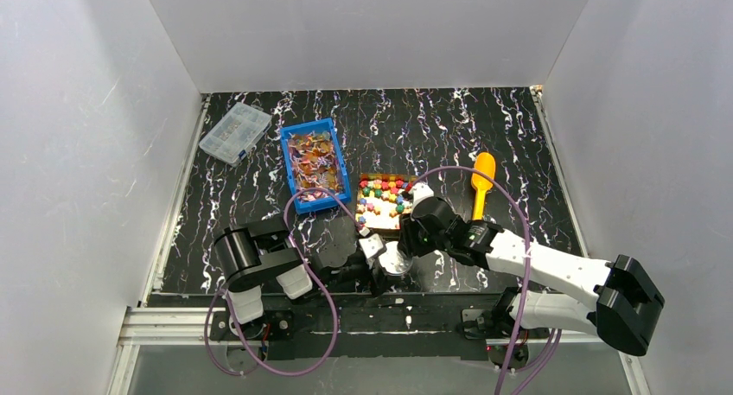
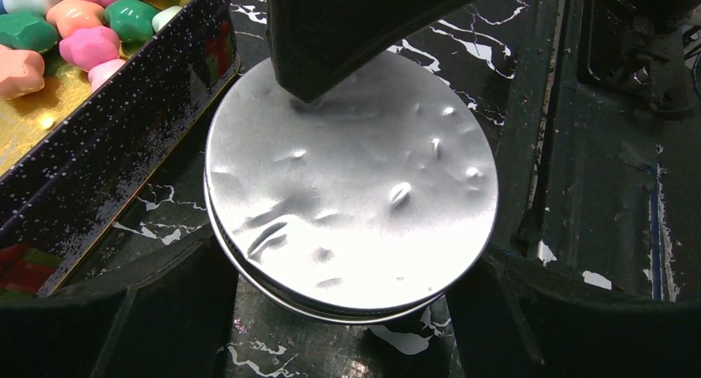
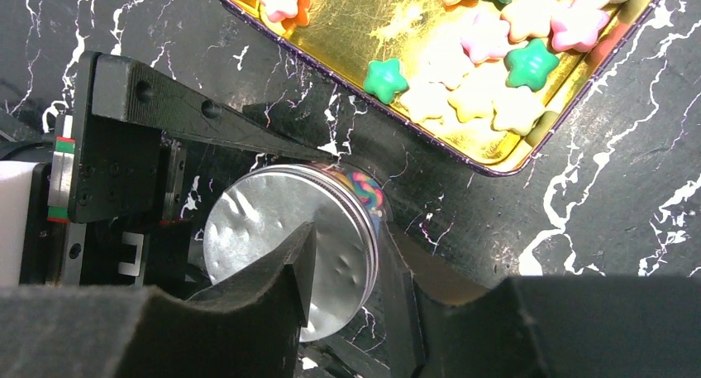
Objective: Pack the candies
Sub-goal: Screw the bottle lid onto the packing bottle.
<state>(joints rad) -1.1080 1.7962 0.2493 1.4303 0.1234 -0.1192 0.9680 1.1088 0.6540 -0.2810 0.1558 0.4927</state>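
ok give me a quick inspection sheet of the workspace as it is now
surface: black white-veined marbled tabletop
job's things: star-shaped pastel candies in a gold tin tray; orange-purple wrapped candies in a blue plastic crate; round silver-lidded jar, closed
clutter: orange plastic scoop; clear compartment box
grippers: left tool flanks the jar, seemingly clamping it; right tool has one finger atop the jar, grip unclear
cables: purple cables loop over the table, one by the crate
surroundings: white enclosure walls
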